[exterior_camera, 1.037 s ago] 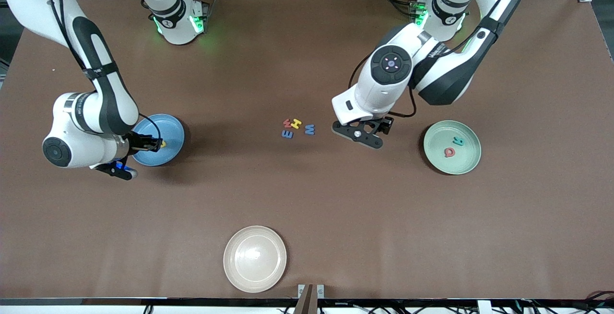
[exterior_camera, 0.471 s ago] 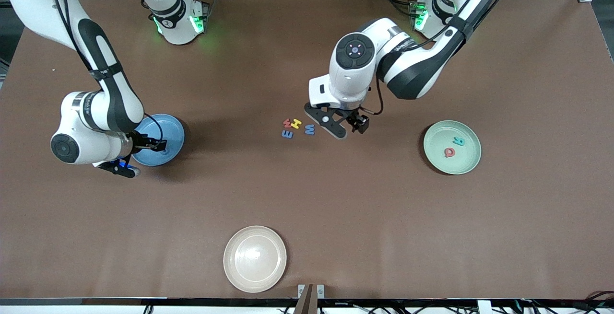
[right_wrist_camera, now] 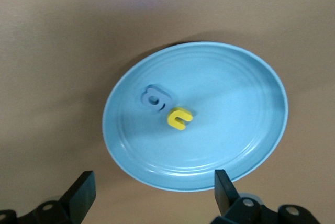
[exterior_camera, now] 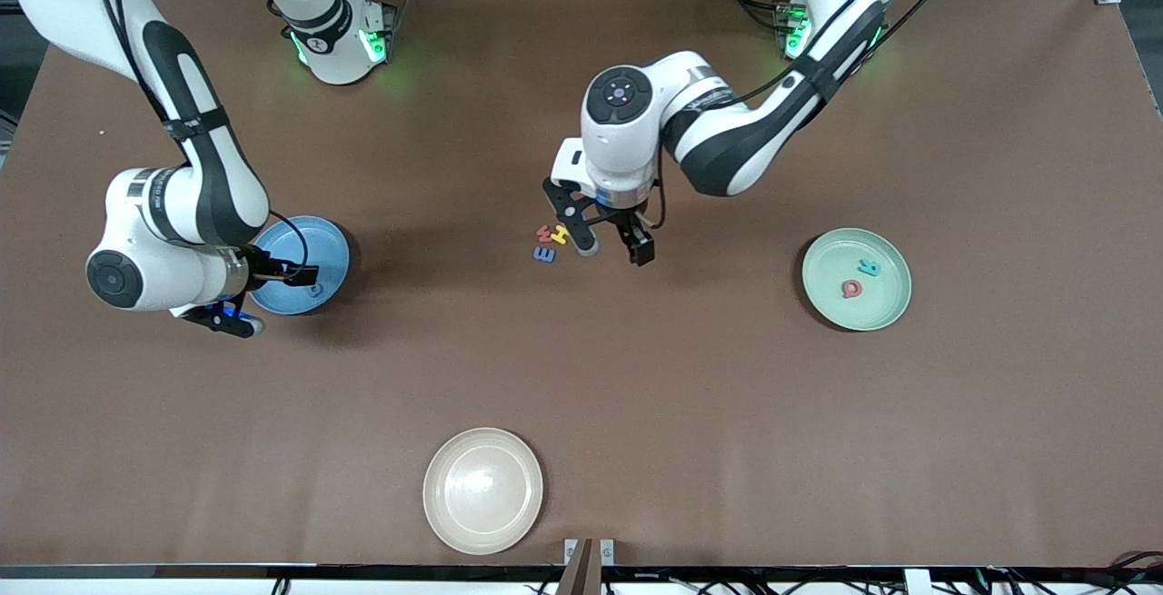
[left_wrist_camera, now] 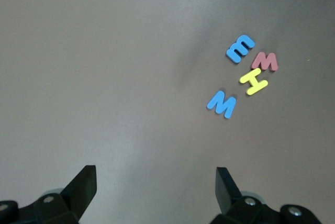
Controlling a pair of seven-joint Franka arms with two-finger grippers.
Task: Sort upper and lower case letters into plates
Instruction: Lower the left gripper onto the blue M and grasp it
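1. The right gripper (exterior_camera: pixel 289 273), at the left of the front view, hangs over the blue plate (exterior_camera: pixel 329 236) with fingers apart and empty — a yellow letter (right_wrist_camera: pixel 179 118) and a blue-grey one (right_wrist_camera: pixel 156 98) lie inside, so that drop looks done.
2. The left gripper (exterior_camera: pixel 611 248), mid-frame, hovers spread wide over the unsorted cluster: blue M (left_wrist_camera: pixel 222 103), yellow H (left_wrist_camera: pixel 254 80), red letter (left_wrist_camera: pixel 265 60), blue lowercase m — probably lining up a pick.
3. The mint plate (exterior_camera: pixel 895 300), at right, holds a red letter (exterior_camera: pixel 851 288) and a teal one (exterior_camera: pixel 869 267).
4. The cream plate (exterior_camera: pixel 483 490), bottom centre, has no part in the sorting.
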